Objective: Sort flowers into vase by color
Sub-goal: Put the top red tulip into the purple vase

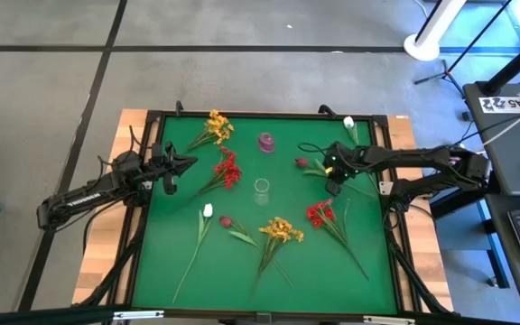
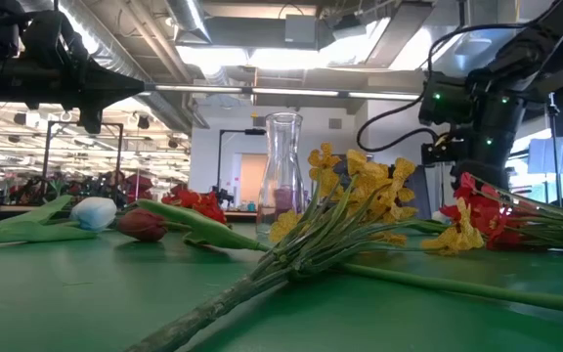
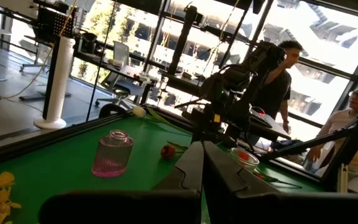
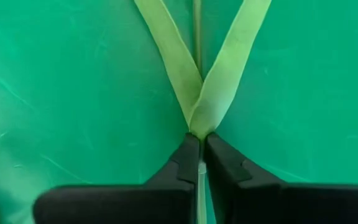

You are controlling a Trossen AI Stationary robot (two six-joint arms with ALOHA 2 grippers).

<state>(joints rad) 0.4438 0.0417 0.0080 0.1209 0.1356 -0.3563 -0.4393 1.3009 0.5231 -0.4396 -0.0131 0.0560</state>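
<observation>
- Green stem (image 4: 199,134) of the maroon-budded flower (image 1: 301,162) is what your right gripper (image 1: 333,187) has pinched, fingers closed on it where two flat leaves fork, near the mat's right edge.
- Your other flowers lie scattered on the smooth green mat (image 1: 170,235): yellow clusters (image 1: 281,231), red clusters (image 1: 228,169), a white bud (image 1: 208,210).
- Your clear glass vase (image 1: 261,188) at mid-mat and ribbed pink vase (image 1: 266,142) toward the far edge both stand empty.
- Your left gripper (image 1: 171,171) hangs closed by the left edge.
</observation>
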